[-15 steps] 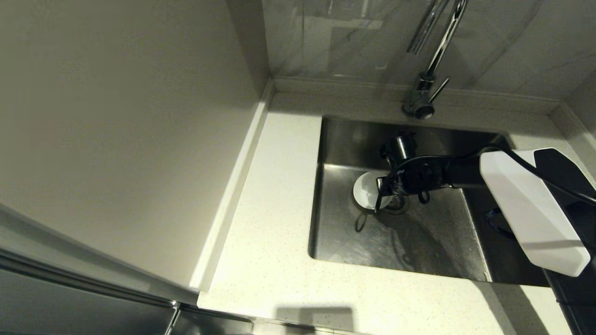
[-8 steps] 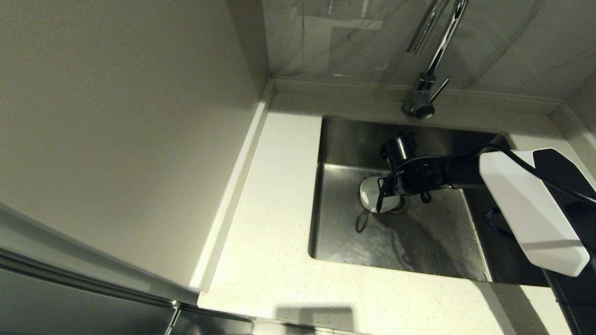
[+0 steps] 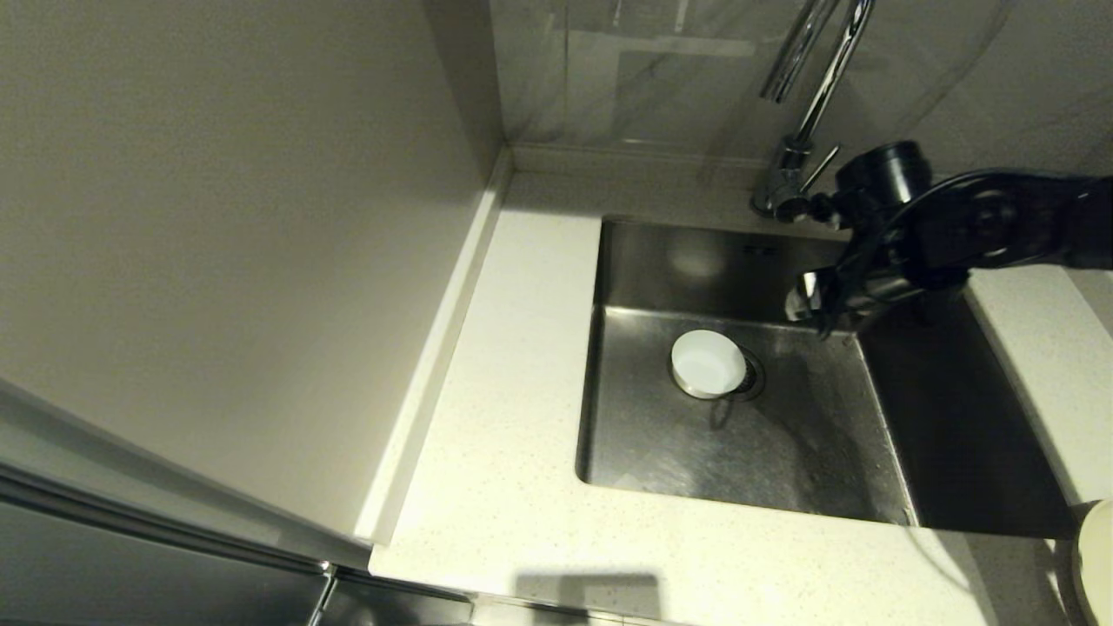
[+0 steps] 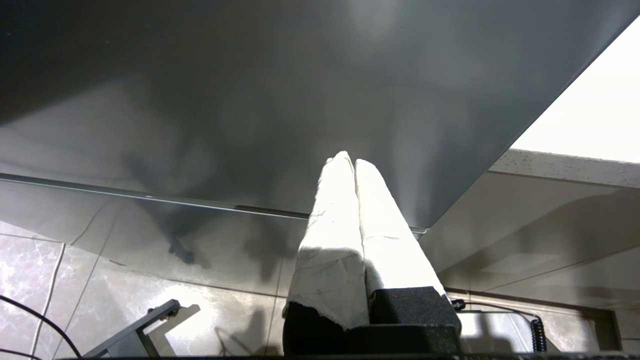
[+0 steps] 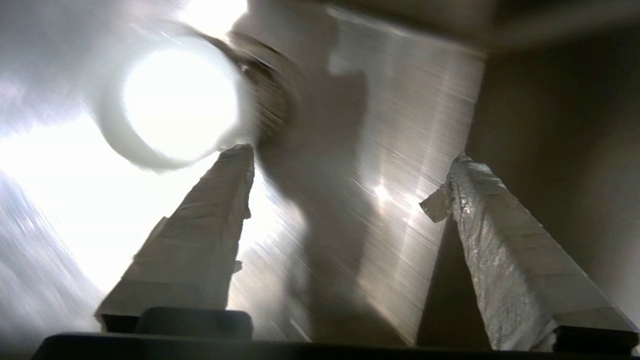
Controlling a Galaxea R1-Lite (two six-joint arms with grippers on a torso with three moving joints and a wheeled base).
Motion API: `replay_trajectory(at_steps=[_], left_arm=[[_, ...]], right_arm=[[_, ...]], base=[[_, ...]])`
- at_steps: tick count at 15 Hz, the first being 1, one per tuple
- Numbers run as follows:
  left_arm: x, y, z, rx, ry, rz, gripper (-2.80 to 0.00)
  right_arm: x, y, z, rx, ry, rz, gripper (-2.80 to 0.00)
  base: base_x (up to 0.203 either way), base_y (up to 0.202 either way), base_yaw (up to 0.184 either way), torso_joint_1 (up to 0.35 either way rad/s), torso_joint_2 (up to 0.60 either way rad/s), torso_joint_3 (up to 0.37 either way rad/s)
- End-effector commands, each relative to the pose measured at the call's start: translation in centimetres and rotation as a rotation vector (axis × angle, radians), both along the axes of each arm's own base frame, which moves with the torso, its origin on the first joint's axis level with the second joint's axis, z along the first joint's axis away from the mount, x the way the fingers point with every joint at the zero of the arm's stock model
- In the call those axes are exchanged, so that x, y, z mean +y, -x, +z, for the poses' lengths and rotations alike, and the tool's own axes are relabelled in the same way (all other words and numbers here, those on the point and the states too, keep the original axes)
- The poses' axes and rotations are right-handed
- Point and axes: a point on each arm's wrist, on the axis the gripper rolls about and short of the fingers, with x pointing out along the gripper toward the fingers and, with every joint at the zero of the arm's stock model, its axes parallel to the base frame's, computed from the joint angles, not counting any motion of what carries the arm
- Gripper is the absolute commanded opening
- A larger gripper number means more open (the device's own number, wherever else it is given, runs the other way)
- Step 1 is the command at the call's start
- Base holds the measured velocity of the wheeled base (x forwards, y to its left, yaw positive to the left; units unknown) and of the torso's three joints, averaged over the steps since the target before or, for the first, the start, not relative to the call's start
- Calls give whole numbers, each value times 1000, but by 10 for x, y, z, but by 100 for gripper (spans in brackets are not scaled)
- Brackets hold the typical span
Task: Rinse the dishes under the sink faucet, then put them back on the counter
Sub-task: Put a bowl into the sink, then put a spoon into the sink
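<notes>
The small white bowl (image 3: pixel 709 363) sits alone on the floor of the steel sink (image 3: pixel 661 461), over the drain strainer (image 3: pixel 753 379). My right gripper (image 3: pixel 817 309) hangs open and empty above the sink's back right corner, well apart from the bowl and just below the chrome faucet (image 3: pixel 817 96). In the right wrist view the bowl (image 5: pixel 175 100) lies beyond the taped fingers (image 5: pixel 220 200), next to the strainer (image 5: pixel 272 100). The right gripper (image 5: pixel 350 160) holds nothing. A sliver of the cream plate (image 3: pixel 1097 556) shows at the right edge. The spoon is out of view.
The pale speckled counter (image 3: pixel 522 348) runs along the sink's left and front, with a wall on the left and a raised back edge behind. The faucet's lever (image 3: pixel 823 165) sticks out close to my right wrist. My left gripper (image 4: pixel 350 161) is parked, shut, below the counter.
My right gripper has let go of the bowl on the drain, then lifted and swung back to the right, toward the faucet. The bowl now rests free.
</notes>
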Motion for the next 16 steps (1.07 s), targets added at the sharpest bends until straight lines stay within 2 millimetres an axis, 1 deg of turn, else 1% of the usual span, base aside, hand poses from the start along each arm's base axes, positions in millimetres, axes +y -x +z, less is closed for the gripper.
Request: replay_trajectory(at_steps=[1,2,3,4,5,6,7,10,11,14,16], left_arm=[[0,0,0,-3,1,0,-280],[0,0,0,-3,1,0,-280],[0,0,0,-3,1,0,-280],[0,0,0,-3,1,0,-280],[0,0,0,-3,1,0,-280],[0,0,0,-3,1,0,-280],[0,0,0,-3,1,0,-280],[0,0,0,-3,1,0,-280],[0,0,0,-3,1,0,-280],[0,0,0,-3,1,0,-280],[0,0,0,-3,1,0,-280]], right_arm=[[-46,78,72,-59,59,-54,0],[-71,96,83,-40,121,-92,0],[-94,112,89,-14,183,-133,0],[-113,129,93,15,237,-172,0],[-129,149,96,44,288,-208,0],[-138,168,98,63,317,-241,0],[-144,178,94,93,323,-261,0],[-152,201,81,132,252,-299,0],[-153,208,77,146,196,-297,-280],[-160,219,69,181,79,-327,-280],[-168,226,57,236,26,-370,-280]], base=[[0,0,0,0,0,0],[0,0,0,0,0,0],[0,0,0,0,0,0],[0,0,0,0,0,0],[0,0,0,0,0,0],[0,0,0,0,0,0],[0,0,0,0,0,0],[0,0,0,0,0,0],[0,0,0,0,0,0],[0,0,0,0,0,0],[0,0,0,0,0,0]])
